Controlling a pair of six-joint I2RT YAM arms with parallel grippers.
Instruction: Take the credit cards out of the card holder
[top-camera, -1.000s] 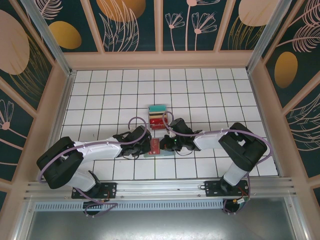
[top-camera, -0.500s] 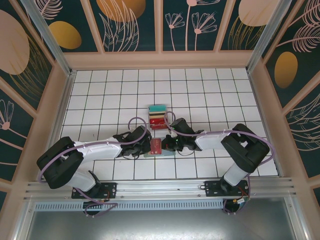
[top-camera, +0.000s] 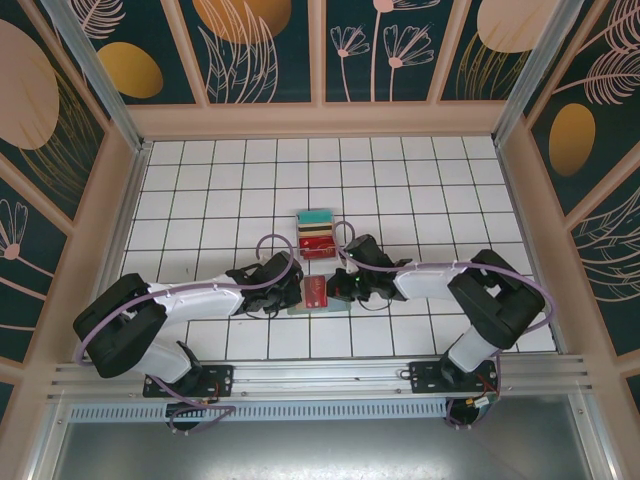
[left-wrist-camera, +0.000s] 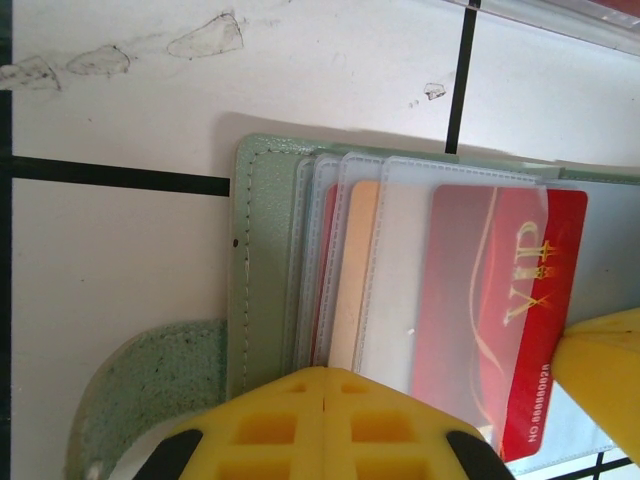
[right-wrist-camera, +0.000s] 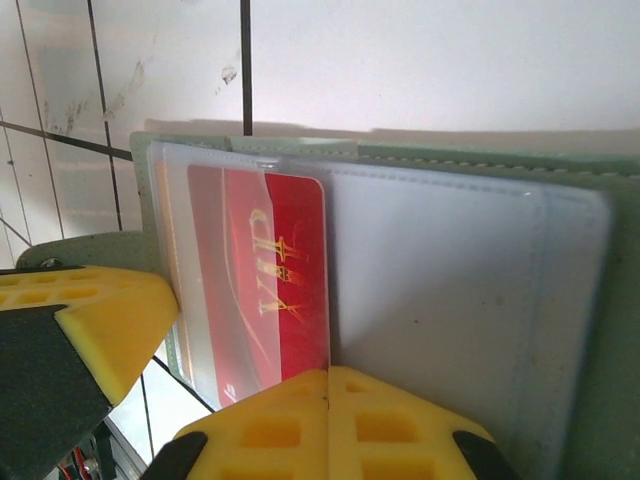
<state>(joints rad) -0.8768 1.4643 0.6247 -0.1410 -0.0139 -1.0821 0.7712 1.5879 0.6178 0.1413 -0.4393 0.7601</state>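
Looking down from above, the card holder (top-camera: 325, 306) lies open on the white tiled table (top-camera: 420, 170), close to the arms and right between the two tools. The left tool (top-camera: 291, 291) comes in from the left and the right tool (top-camera: 338, 290) from the right, both low over it. A clear tray (top-camera: 317, 232) with a stacked teal, tan and red load sits just on the far side.

Over to the left wrist: the left tool (left-wrist-camera: 325, 400) has its yellow tips pressed together, seam closed, sitting over the edges of the holder's clear sleeves with nothing visibly pinched. Fanned clear sleeves show a tan card (left-wrist-camera: 357, 280) tucked inside, and a red card (left-wrist-camera: 500, 300) with gold lettering pokes partway out of its sleeve. A yellow pad of the right tool sits at the red card's corner.

From the right wrist, the right tool (right-wrist-camera: 328, 395) is closed too, tips meeting right at the red card's (right-wrist-camera: 265, 280) long edge. Whether that edge is actually nipped between them cannot be told. The holder's green cover (right-wrist-camera: 450, 150) frames the cloudy sleeves.
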